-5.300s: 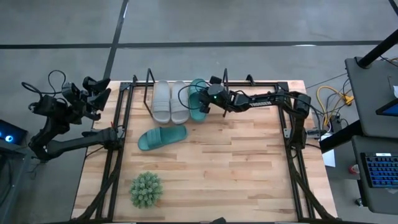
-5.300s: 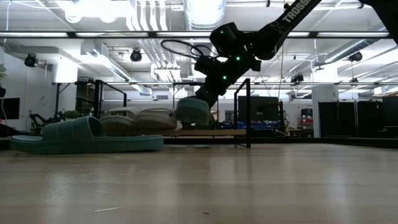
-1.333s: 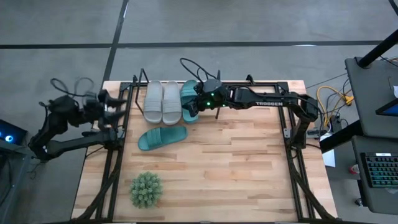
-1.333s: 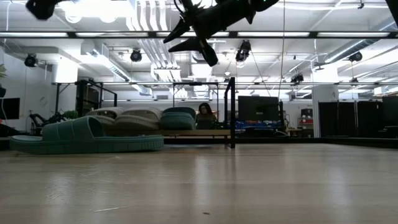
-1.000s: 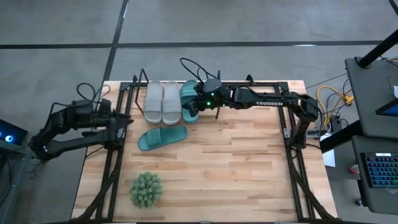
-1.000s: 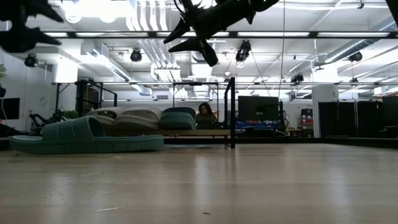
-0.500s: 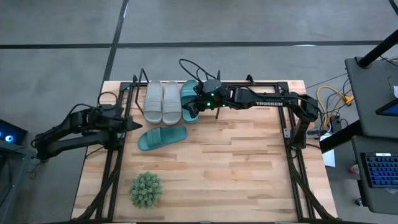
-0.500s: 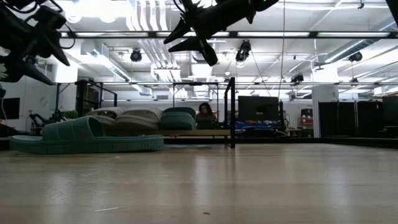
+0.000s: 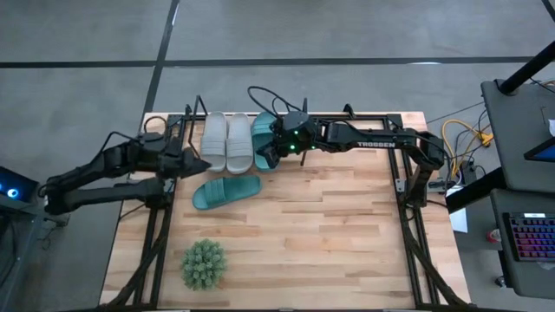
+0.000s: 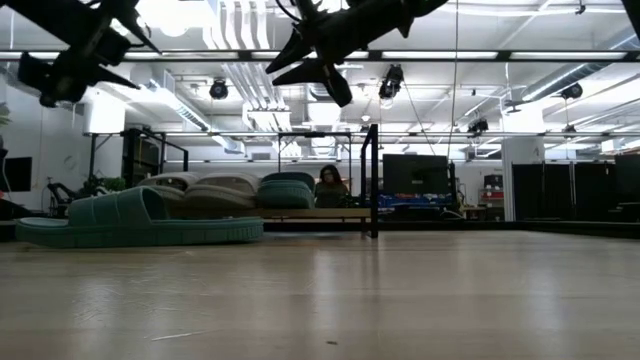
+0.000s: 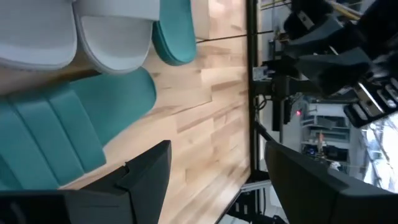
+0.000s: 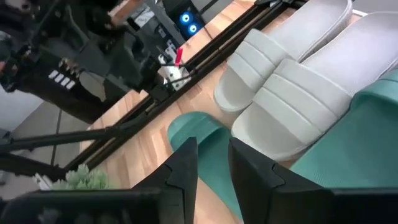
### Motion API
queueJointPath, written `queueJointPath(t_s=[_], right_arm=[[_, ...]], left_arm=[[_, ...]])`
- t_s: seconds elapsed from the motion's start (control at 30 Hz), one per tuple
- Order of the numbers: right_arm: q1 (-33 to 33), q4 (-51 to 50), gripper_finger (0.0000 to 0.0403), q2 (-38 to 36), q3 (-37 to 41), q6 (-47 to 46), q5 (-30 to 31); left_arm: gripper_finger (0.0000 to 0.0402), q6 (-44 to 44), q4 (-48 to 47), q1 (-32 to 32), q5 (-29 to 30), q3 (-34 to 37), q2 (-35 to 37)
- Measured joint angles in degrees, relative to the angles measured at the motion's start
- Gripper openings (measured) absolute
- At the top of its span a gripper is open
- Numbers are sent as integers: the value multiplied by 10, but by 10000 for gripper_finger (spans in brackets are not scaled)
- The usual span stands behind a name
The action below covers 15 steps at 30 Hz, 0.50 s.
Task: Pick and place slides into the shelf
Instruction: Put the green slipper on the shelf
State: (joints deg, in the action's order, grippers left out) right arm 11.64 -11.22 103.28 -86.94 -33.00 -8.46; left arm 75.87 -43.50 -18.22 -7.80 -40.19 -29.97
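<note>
From above, the left gripper (image 9: 198,162), open and empty, hangs high, to the left of the loose teal slide (image 9: 226,191) on the table; three slides sit in the shelf (image 9: 195,111).

At table level, the right gripper (image 10: 310,55), slightly open and empty, hangs above the shelf.

The left wrist camera shows the strap (image 11: 53,134) near: straddling it squarely looks best. Bare table lies beyond; frame rails are close by.

In the high view, upper centre, the right gripper (image 9: 270,156) covers part of the teal-green rubber slide (image 9: 263,132) on the low black wire-frame shelf (image 9: 208,110). The left gripper (image 10: 128,28), upper left in the low view, looks parted, though partly cropped.
</note>
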Motion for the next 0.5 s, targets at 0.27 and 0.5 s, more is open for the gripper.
queueJointPath(t_s=[0.27, 0.5], right_arm=[[0, -42, 87, -13, 0, 16, -6], [1, -93, 79, -46, 0, 58, 3]], left_arm=[[244, -12, -45, 49, 24, -98, -135], [244, -12, -288, 107, 100, -191, -217]])
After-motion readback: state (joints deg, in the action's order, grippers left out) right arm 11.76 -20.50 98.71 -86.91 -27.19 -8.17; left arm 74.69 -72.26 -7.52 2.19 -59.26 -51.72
